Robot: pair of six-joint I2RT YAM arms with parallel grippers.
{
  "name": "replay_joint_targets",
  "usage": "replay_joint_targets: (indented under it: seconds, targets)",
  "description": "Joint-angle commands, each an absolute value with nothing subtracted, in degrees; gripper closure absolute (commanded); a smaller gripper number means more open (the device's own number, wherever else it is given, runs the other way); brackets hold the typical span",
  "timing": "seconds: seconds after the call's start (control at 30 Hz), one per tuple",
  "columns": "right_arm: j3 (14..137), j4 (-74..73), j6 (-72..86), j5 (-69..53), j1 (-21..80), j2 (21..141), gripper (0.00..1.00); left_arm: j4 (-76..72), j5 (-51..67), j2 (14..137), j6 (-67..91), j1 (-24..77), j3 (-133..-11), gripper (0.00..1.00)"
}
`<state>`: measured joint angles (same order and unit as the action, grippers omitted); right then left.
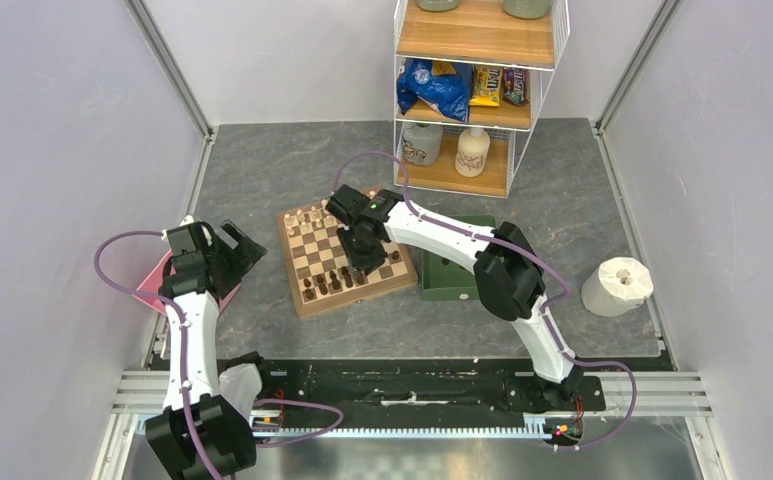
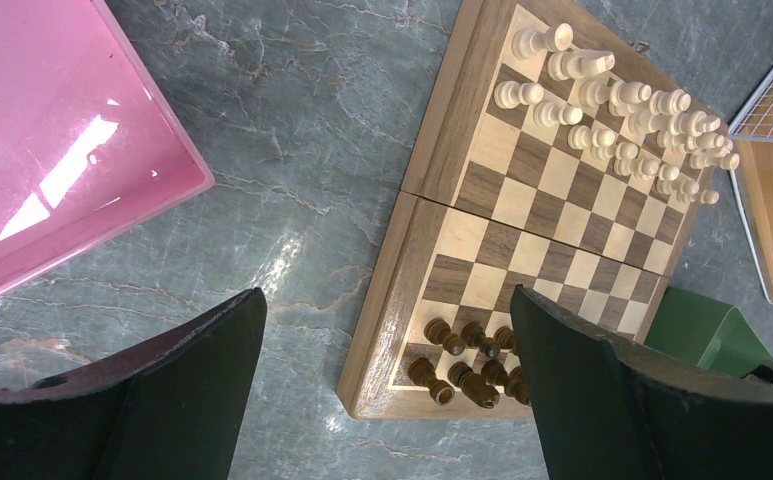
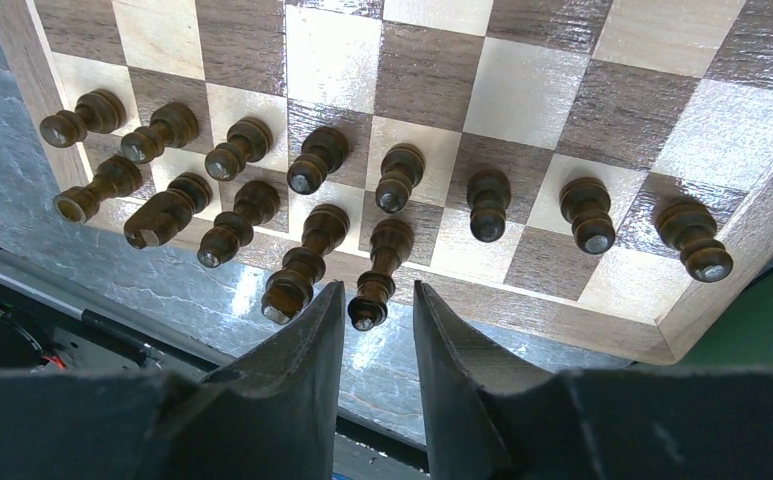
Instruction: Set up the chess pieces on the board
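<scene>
Just between right pincer (image 3: 378, 292) tips: chess piece (image 3: 383, 258)

Bright, even overhead light with faint shadows. Glare streaks the pink tray (image 2: 62, 180) left of the left gripper (image 2: 387, 300) and the glossy board (image 3: 522, 100) ahead of the right gripper (image 3: 379, 290).
</scene>
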<state>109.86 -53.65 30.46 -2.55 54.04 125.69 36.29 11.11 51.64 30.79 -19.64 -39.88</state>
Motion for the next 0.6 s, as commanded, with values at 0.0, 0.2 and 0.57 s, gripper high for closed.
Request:
replay_joint_targets:
  seconds: [0.0,0.2,0.57]
  targets:
    - [112.59,-52.73,30.54,-1.35,54.23,124.89,0.6,35.5,12.39,51.32,29.53,-20.04,-40.66,0.01]
    - [112.85,-52.8,30.45,-0.35,54.18,122.43,0.57,35.46,12.4,51.33,29.45,-19.97,-40.61,0.01]
    - [109.92,-54.0,29.57,8.18,53.38,114.33,0.52,35.49,12.43,51.49,29.54,-20.04,-40.61,0.01]
